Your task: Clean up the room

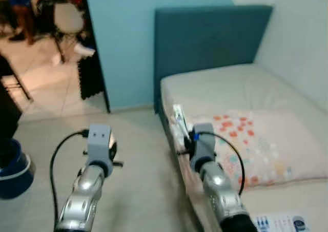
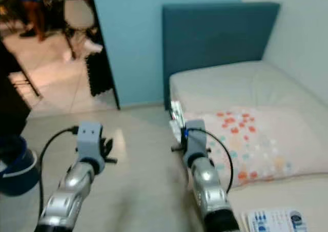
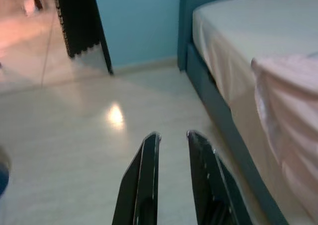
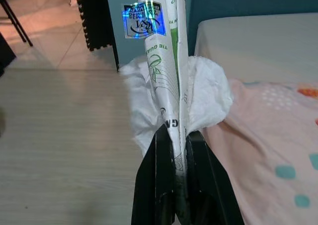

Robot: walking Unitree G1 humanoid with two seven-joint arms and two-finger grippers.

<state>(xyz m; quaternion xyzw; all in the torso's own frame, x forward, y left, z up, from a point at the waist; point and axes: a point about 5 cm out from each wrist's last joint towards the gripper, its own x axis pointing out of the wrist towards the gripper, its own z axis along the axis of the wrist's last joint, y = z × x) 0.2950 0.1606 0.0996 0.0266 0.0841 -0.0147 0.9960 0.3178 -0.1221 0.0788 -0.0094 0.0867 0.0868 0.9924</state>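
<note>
Plastic packet [image 4: 166,61] pinched in right end effector [image 4: 180,150] beside bed [image 1: 241,88].

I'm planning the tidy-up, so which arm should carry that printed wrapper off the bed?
Right. The right claw is already shut on the white-and-green printed plastic wrapper beside the beige mattress. The left claw hangs open over bare floor.
</note>
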